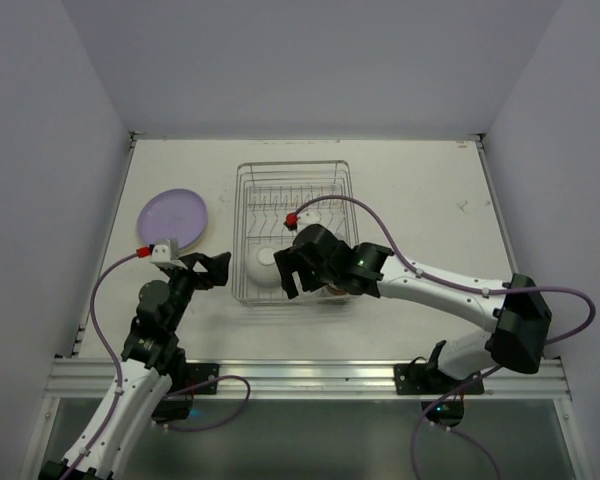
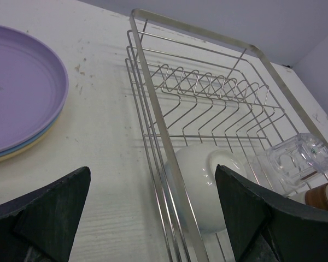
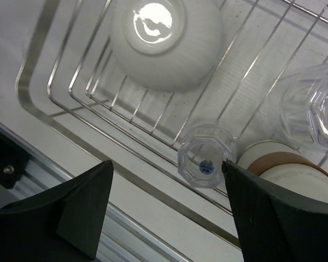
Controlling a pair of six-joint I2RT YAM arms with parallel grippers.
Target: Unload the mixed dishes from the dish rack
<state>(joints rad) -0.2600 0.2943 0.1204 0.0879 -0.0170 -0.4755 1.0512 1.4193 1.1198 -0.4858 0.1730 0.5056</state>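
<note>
Right gripper [image 3: 167, 164]: jaws spread above the small clear faceted glass [image 3: 206, 155] by the middle of the near side of the silver wire dish rack [image 3: 30, 103]. Recommended: centre on the glass, descend straight, close gently, avoiding the brown cylindrical cup [image 3: 295, 172]. Left gripper [image 2: 153, 174]: spread, empty.

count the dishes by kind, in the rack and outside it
round plates, purple, blue and tan, stacked beside the silver wire dish rack: 3
white round bowl: 1
clear glasses: 2
brown cylindrical cup: 1
total: 7
</note>
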